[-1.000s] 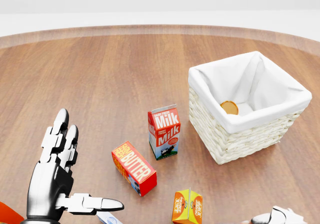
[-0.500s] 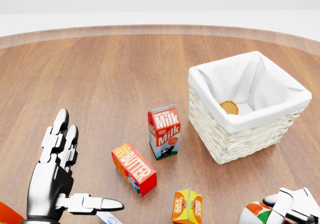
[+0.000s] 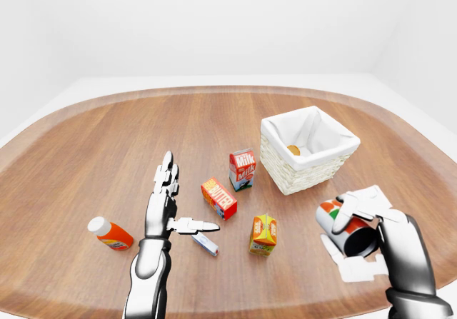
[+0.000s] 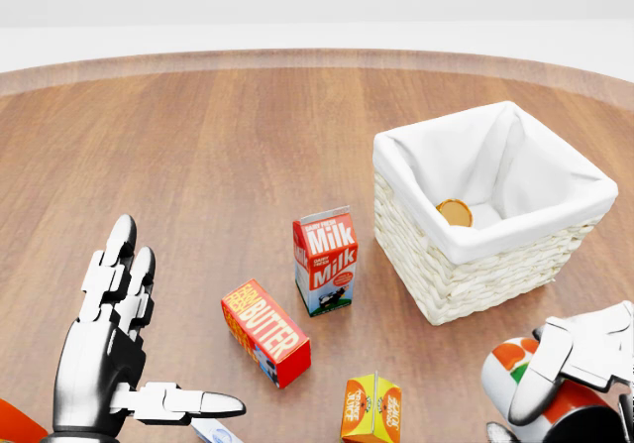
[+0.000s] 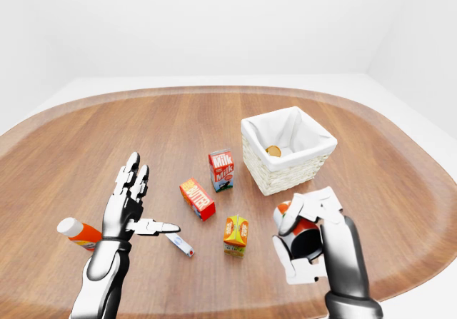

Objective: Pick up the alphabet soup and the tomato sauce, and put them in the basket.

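Right hand (image 3: 371, 223) grasps a can (image 3: 348, 228), lifted off the desk (image 3: 86, 155) near the basket (image 3: 308, 150); left hand (image 3: 166, 205) hangs released.

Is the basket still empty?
No, a round can top already lies inside the basket, against its white lining.
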Available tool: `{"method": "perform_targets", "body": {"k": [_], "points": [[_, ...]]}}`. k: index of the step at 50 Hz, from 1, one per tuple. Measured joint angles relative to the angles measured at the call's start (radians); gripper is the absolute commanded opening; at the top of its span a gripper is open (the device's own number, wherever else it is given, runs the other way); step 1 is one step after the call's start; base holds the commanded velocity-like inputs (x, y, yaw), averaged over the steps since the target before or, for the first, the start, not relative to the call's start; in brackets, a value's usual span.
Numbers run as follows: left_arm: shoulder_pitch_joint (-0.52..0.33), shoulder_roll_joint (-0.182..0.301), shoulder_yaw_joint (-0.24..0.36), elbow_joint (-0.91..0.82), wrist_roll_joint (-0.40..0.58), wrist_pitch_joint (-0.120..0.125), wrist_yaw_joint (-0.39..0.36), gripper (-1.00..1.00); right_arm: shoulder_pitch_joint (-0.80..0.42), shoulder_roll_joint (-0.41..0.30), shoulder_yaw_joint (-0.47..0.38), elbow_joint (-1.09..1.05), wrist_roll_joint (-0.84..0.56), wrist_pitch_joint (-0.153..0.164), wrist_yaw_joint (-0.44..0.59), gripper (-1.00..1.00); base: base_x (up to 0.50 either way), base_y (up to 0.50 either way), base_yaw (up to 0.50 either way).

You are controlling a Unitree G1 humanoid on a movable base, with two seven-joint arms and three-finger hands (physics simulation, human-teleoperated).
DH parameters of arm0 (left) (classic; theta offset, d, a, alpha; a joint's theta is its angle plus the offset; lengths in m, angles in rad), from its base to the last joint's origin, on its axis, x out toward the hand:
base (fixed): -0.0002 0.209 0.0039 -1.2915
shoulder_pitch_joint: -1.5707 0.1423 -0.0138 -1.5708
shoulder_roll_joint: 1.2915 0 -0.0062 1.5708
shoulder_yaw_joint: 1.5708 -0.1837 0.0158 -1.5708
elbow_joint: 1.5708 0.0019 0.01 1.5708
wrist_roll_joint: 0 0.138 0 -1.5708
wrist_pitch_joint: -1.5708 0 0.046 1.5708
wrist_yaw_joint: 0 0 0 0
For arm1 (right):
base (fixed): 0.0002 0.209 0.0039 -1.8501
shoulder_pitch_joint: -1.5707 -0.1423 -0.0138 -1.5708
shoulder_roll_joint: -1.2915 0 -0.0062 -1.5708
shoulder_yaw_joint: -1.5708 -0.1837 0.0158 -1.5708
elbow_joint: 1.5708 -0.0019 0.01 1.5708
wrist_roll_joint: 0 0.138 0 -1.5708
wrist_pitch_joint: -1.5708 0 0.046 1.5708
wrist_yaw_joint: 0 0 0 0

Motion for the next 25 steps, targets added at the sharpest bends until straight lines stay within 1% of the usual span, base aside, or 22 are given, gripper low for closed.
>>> {"method": "perform_targets", "body": {"k": [9,12,17,22,25], "points": [[0.000,0.000,0.000,0.000,0.000,0.000,0.000,1.00,-0.060,-0.061,0.064,-0.048,-0.093,0.001,-0.039,-1.00,0.00,0.00,0.00],[0.000,0.000,0.000,0.000,0.000,0.000,0.000,1.00,-0.078,-0.081,0.088,-0.058,-0.126,0.007,-0.052,-1.00,0.00,0.00,0.00],[0.000,0.000,0.000,0.000,0.000,0.000,0.000,1.00,-0.103,-0.111,0.130,-0.070,-0.187,0.022,-0.073,-1.00,0.00,0.00,0.00],[0.000,0.000,0.000,0.000,0.000,0.000,0.000,1.00,-0.133,-0.135,0.170,-0.088,-0.253,0.052,-0.082,-1.00,0.00,0.00,0.00],[0.000,0.000,0.000,0.000,0.000,0.000,0.000,1.00,-0.144,-0.148,0.192,-0.091,-0.291,0.065,-0.092,-1.00,0.00,0.00,0.00]]}}
